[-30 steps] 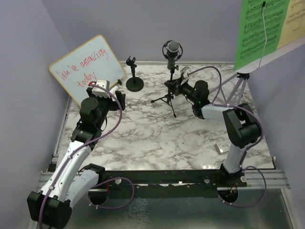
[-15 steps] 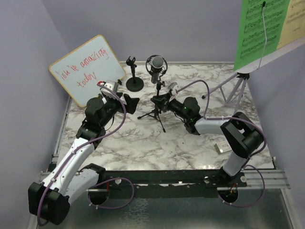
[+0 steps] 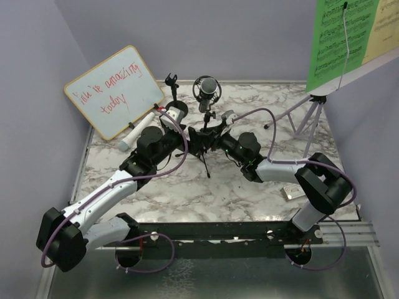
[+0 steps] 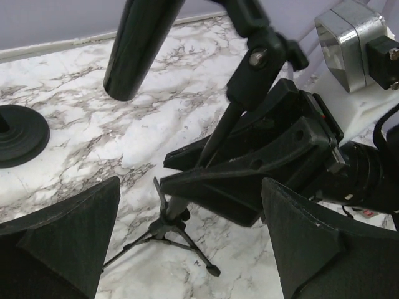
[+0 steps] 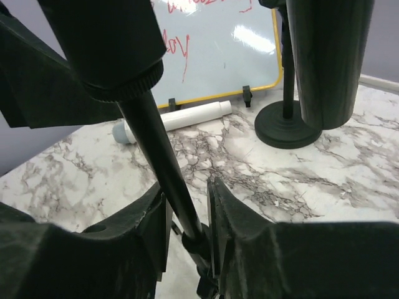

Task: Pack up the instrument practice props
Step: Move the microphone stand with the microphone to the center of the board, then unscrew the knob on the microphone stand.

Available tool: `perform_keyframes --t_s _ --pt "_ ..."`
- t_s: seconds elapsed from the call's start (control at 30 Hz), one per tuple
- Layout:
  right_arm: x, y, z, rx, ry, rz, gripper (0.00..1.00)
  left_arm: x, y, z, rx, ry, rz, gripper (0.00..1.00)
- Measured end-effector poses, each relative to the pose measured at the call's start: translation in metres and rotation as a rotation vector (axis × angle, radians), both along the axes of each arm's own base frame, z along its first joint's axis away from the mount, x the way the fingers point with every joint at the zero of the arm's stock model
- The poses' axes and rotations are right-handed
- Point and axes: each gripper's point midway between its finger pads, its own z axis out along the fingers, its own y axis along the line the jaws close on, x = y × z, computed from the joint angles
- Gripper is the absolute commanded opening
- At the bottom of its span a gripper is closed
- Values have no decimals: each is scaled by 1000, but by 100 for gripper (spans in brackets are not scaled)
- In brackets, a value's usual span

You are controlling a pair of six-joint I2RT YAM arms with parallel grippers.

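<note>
**Inspector A:** What is recorded from above that the wrist views do not give?

**Inspector B:** The whole bench (image 3: 187, 187) is covered. The black mic tripod (image 3: 209, 117) is seen standing at mid-bench towards the back. A grey-headed microphone (image 3: 207, 84) is carried upright in its ring mount. The left tool (image 3: 188, 142) is placed just left of the tripod and the right tool (image 3: 209, 134) just right of it. The second microphone (image 3: 138, 131) is noted lying flat by the whiteboard (image 3: 115, 90). The green music sheet (image 3: 340, 43) and the yellow music sheet (image 3: 386, 25) are carried on the lilac rack (image 3: 318, 98) at far right. Grip detail cannot be read there.

**Inspector A:** And what is supplied by the wrist views?

**Inspector B:** From the left wrist, the left tool's fingers (image 4: 62, 243) are shown spread wide, with nothing held. The right tool is framed between them, and the tripod's feet are seen planted on the marble. From the right wrist, the right tool is shown partly open, straddling the thin black stem. A sliver of bench is visible between the stem and one finger, so no clamp is recorded. The round-base mic holder (image 5: 288, 124) is seen upright behind, apart from the tripod.
</note>
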Motion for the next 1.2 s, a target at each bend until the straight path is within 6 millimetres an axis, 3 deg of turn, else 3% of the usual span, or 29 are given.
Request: perform_keyframes --t_s 0.13,0.5,0.7,0.83,0.97,1.2 --pt "-5 -3 4 -7 37 1 39 8 -12 4 26 -25 21 92" --pt "-17 -9 1 -40 92 19 56 17 -10 20 29 -97 76 87" --pt "-27 -18 5 -87 88 43 60 24 -19 7 53 -88 79 84" --pt "-30 -36 -6 -118 92 26 63 28 -23 2 57 -87 90 81" --pt "-31 -54 -30 -165 111 -18 66 35 -30 -3 60 -93 105 71" --pt "-28 -68 -45 -205 116 -39 67 46 -39 -11 99 -107 110 42"
